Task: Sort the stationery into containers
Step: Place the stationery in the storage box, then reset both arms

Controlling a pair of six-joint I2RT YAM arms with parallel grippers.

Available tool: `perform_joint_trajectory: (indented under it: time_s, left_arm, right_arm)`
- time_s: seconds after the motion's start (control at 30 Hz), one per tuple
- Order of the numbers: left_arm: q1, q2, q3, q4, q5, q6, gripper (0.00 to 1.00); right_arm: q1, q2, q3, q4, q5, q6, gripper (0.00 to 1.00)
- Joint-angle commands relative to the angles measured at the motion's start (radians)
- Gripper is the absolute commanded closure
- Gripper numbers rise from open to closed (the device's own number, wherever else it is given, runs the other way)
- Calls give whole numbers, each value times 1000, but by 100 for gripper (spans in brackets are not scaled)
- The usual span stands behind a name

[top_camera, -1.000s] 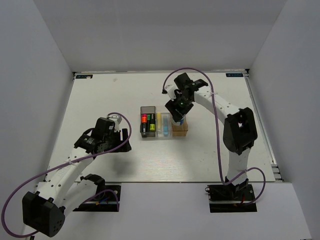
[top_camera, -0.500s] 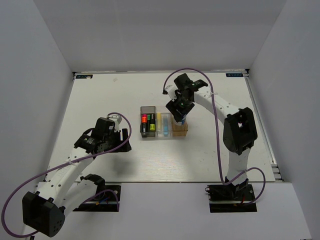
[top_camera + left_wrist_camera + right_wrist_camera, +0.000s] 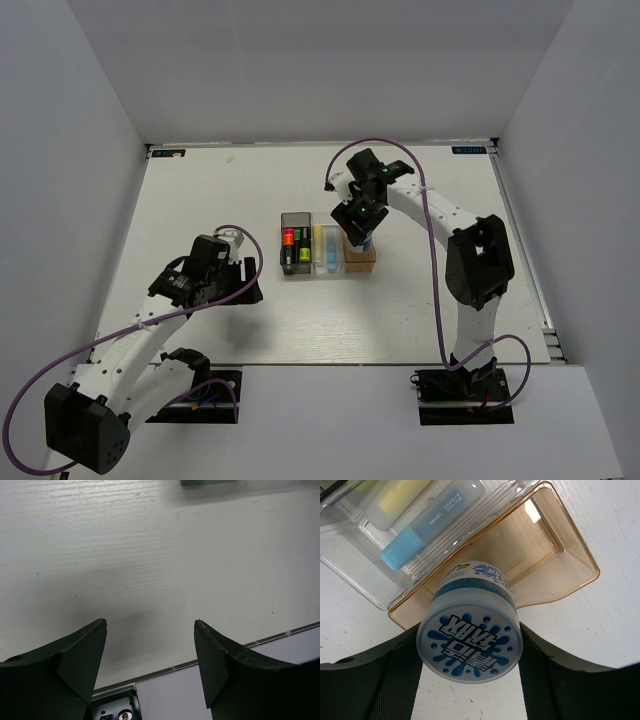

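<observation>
The containers stand in a row mid-table: a dark grey bin, a clear bin and an orange bin. My right gripper is shut on the round blue-white tub, which hangs over the orange bin. The clear bin holds a light blue pen and a yellow highlighter. Stubby highlighters lie in the dark grey bin. My left gripper is open over bare table, nothing between its fingers.
White walls surround the table on three sides. The table's near edge with its metal strip runs just under my left gripper. The right arm's cable loops along its forearm.
My right gripper has shifted very slightly over the orange bin with the tub in it. The left arm has not moved.
</observation>
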Motion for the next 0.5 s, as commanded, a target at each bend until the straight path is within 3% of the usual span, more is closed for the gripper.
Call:
perform_joint_trajectory:
  time_s: [0.0, 0.13, 0.33, 0.47]
  left_arm:
    - [4, -15, -7, 12, 8, 9, 20]
    - [4, -14, -7, 11, 3, 7, 20]
    - [6, -14, -7, 11, 2, 9, 20]
    - [4, -12, -7, 11, 0, 9, 20]
  right_arm:
    - [6, -19, -4, 7, 2, -6, 35]
    - [3, -21, -7, 7, -2, -1, 32]
    - [6, -21, -10, 1, -2, 2, 20]
    - [6, -24, -11, 2, -2, 2, 18]
